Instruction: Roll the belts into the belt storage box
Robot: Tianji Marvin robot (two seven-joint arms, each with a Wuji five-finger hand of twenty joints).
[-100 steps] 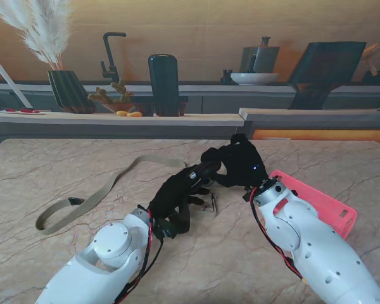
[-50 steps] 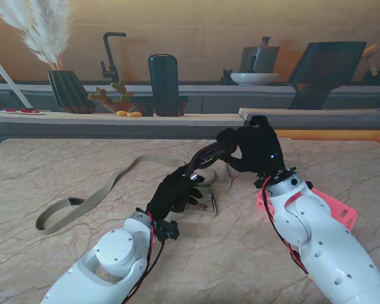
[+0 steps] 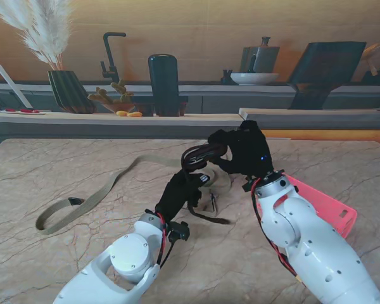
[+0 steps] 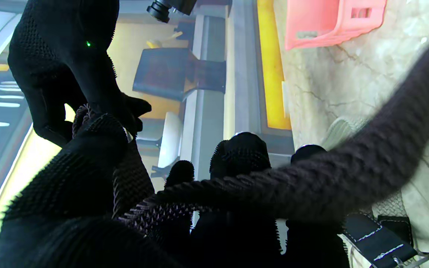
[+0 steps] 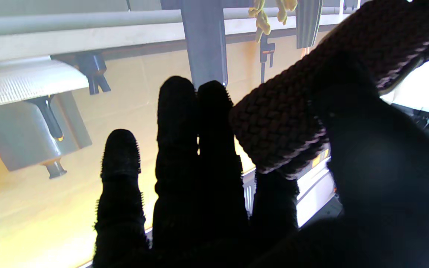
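Observation:
A dark braided belt is held off the table between both black-gloved hands. My right hand is shut on its curled end, held between thumb and forefinger; the belt end fills the right wrist view beside the fingers. Just nearer to me, my left hand is shut on the same belt, whose loose tail hangs in the air above the table. A beige belt lies stretched out on the table to the left. The pink storage box sits right of my right arm, partly hidden by it.
A belt buckle and black strap end lie on the marble under the hands, by a bit of beige belt. The pink box also shows in the left wrist view. A counter with a vase and jug runs behind the table.
My right hand lifted the dark belt's end up and to the right, then came back left. My left hand stayed about where it was, and the belt's tail now hangs in the air.

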